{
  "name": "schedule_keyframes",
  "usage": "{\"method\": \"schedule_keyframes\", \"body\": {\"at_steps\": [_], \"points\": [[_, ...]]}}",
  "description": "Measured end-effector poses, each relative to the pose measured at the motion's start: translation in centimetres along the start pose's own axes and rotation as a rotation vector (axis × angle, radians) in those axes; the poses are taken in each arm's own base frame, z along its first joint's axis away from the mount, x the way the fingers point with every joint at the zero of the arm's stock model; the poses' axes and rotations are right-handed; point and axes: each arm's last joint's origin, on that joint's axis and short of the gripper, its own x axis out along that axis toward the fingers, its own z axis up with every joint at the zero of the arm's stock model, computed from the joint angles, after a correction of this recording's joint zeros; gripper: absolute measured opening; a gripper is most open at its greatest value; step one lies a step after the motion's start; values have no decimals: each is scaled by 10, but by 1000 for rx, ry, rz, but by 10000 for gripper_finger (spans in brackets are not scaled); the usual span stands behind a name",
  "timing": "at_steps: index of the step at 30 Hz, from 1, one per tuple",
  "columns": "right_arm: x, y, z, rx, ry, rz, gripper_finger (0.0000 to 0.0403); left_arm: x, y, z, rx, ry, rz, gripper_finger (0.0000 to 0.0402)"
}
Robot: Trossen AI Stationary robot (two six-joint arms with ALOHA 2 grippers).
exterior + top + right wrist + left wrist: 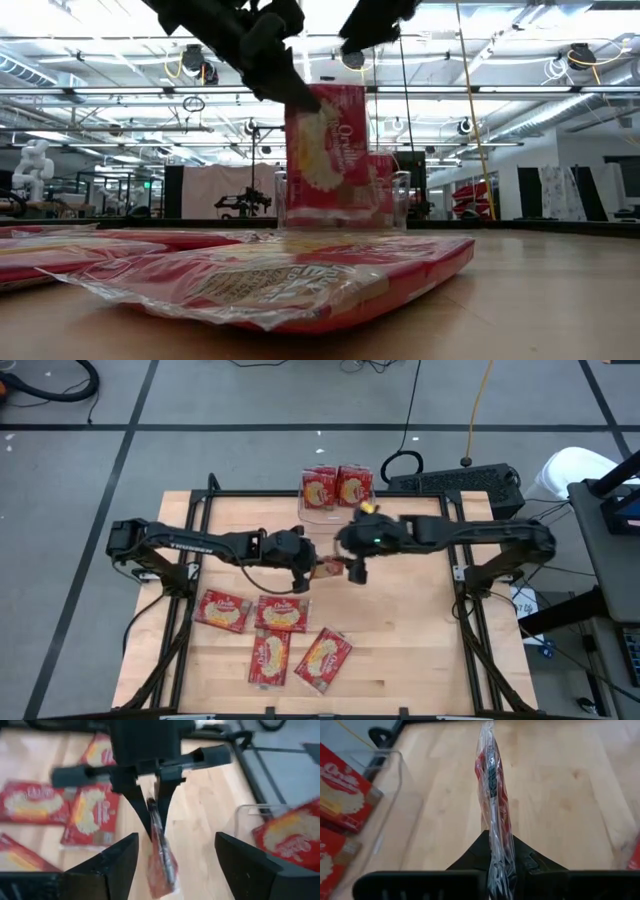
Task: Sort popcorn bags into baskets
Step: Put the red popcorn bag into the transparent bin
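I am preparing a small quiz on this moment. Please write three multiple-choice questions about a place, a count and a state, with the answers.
1. Where is the clear bin?
A. at the table's far edge
B. at the near edge
C. on the floor

2. How many popcorn bags lie flat on the near part of the table?
A. one
B. four
C. nine

3. What holds the raised bag?
A. the right gripper
B. the left gripper
C. nothing

Answers: 1 A, the high view shows it by the far rail. 2 B, four lie there, for example one. 3 B, the left gripper pinches it; the right gripper stands open.
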Motion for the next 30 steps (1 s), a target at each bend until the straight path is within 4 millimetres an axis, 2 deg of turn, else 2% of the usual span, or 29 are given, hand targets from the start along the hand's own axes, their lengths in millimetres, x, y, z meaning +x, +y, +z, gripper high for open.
{"method": "schedule_keyframes", "body": {"at_steps": [4,8,12,16,23,30], "points": [[32,-2,-7,-29,80,-4,258,-1,-9,-4,-12,45,-2,24],[55,-1,-16,-14,143,57,258,-2,-17,-7,5,83,33,30],[71,3,-22,-9,184,88,257,-3,-23,-8,11,88,38,40],[79,5,-26,-3,207,142,240,-5,-30,-8,44,90,35,39],[77,5,-25,-7,199,151,151,-5,-31,-8,53,88,32,32],[76,5,-25,-28,197,155,49,-4,-29,-6,-68,71,48,78]]}}
